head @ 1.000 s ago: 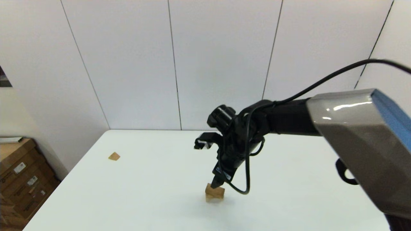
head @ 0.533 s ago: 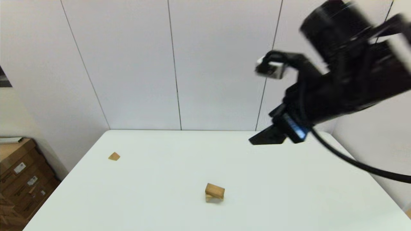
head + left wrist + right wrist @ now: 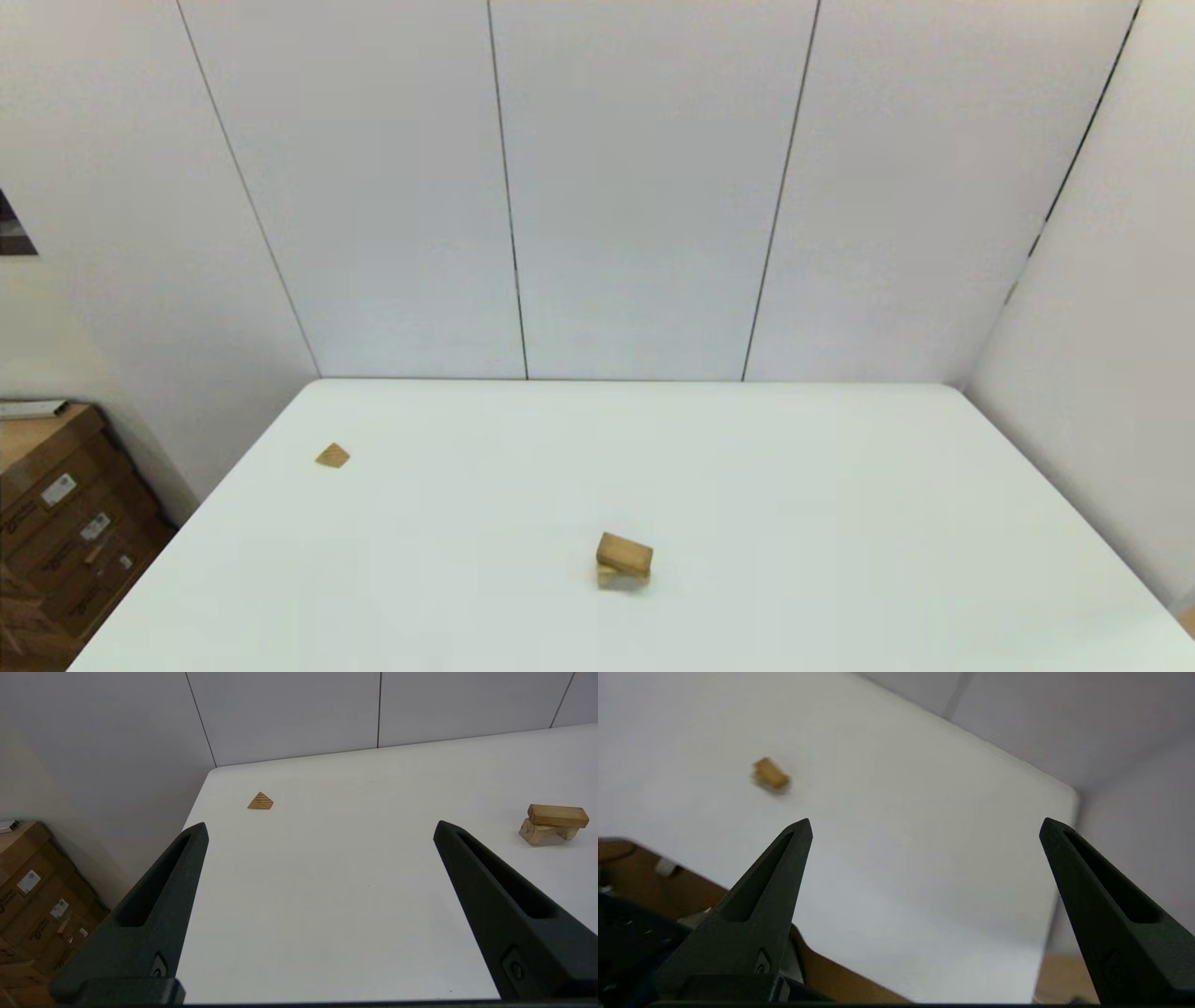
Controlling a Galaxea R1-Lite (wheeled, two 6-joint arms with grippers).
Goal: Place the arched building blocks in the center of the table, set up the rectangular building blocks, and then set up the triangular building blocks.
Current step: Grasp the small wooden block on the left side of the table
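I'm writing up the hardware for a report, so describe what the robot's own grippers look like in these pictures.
Only the fingers show, in the wrist views. The left gripper has two long, matte black fingers that taper to blunt tips, each with a long recessed slot on its inner face and a small round fastener near the base. The right gripper looks identical. No cables or markings show, and neither arm appears in the head view.

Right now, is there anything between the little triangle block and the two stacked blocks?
Nothing. In the head view, only bare table lies between the triangular block and the rectangular block resting on the arched block.
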